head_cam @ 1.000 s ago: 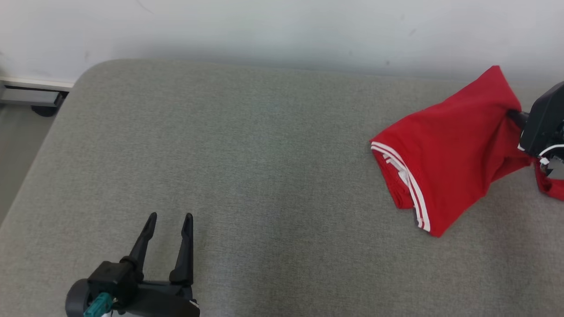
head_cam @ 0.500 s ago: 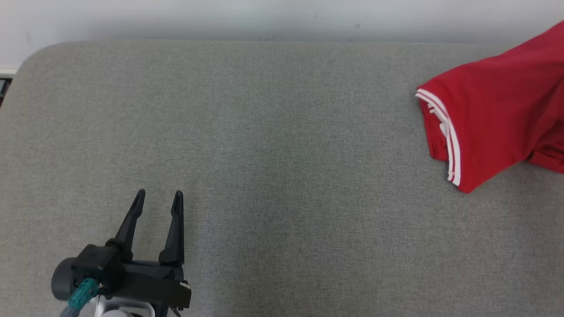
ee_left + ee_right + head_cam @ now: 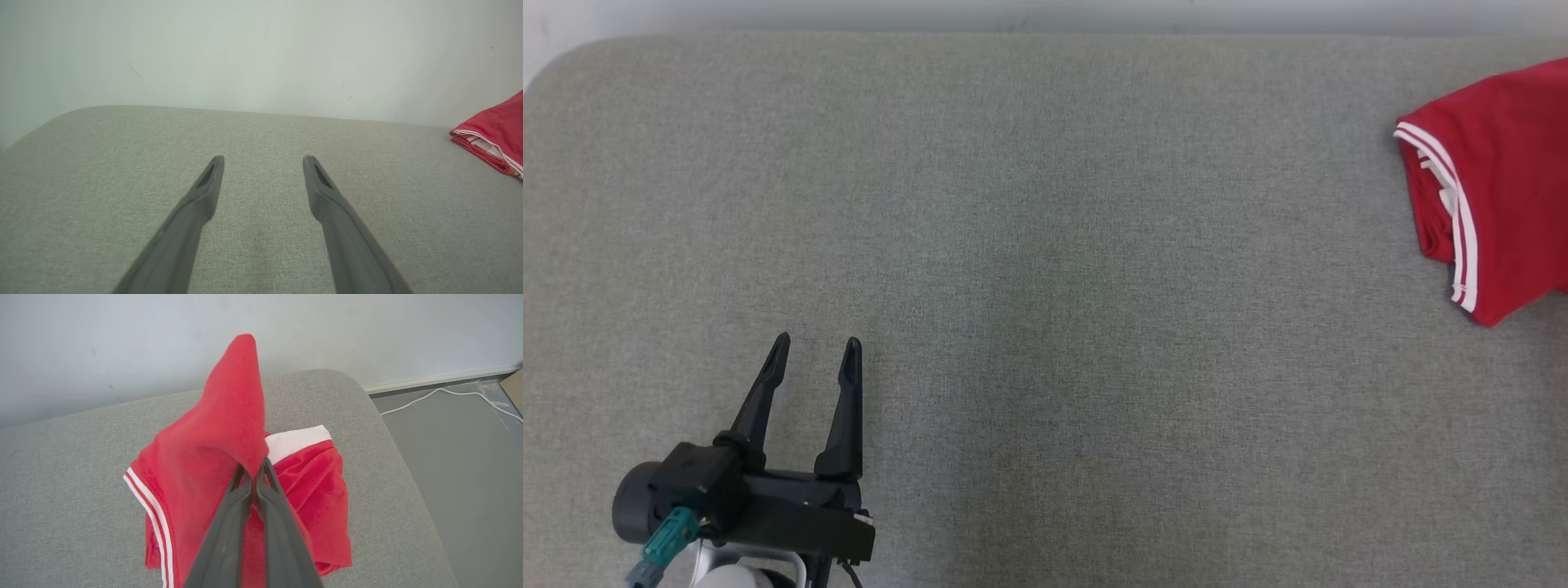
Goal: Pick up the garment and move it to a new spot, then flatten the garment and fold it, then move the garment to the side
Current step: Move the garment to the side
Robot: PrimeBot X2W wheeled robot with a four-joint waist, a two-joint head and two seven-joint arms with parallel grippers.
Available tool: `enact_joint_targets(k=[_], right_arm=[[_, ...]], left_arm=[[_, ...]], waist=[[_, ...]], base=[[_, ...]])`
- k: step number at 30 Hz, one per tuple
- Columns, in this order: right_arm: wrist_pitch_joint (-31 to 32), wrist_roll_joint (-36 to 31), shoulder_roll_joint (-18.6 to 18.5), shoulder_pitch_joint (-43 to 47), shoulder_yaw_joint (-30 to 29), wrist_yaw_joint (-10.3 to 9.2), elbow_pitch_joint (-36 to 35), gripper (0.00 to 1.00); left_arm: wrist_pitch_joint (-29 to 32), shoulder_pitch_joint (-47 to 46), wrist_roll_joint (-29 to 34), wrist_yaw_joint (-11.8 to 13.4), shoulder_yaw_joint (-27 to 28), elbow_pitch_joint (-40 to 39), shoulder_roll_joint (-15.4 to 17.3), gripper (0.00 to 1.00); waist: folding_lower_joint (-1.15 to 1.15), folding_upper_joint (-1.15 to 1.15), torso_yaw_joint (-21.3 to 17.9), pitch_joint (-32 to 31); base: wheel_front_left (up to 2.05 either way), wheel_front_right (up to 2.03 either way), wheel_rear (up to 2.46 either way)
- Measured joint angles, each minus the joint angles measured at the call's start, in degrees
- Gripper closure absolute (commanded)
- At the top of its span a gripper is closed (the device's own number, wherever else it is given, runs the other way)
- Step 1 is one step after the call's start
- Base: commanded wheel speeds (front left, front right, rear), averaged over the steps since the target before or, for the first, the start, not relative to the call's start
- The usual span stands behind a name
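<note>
At the far right of the grey padded surface (image 3: 1045, 245), a red shirt (image 3: 1494, 188), bunched and cut off by the right edge of the head view. The part in frame is a sleeve opening trimmed with white stripes (image 3: 1445, 180). Well apart from it, at the lower left of that view, the left gripper (image 3: 817, 340), fingers spread, nothing between them, low over bare fabric. Same spread seen from the left wrist (image 3: 264, 158), with a cropped corner of the shirt (image 3: 496, 134) at the right edge and a pale wall (image 3: 261, 53) behind.

From the right wrist, the right gripper (image 3: 253, 467) pressed together on a fold of the shirt (image 3: 196, 465), the pinched cloth drawn up into a blurred peak above the fingertips. Rest of the shirt heaped on the surface below, close to its rounded corner. Striped hem at the left of the heap, a white band (image 3: 298, 443) to the right of the peak; collar or cuff, impossible to tell. Lower middle of the heap hidden behind the dark fingers. Past the corner, grey floor (image 3: 457, 457) with a white cable (image 3: 433, 394) near the foot of the wall.
</note>
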Motion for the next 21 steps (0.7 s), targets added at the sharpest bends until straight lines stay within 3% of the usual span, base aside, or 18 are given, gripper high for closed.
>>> enact_joint_targets(k=[21], right_arm=[[-1.54,-4.22,-2.48,-2.38,2.0,1.01,6.99,1.0]], left_arm=[[0.18,-0.97,-0.02,-0.02,0.2,0.36,-0.09,0.0]], waist=[[0.0,-0.01,0.95,0.96]], base=[[0.0,0.0,0.0]])
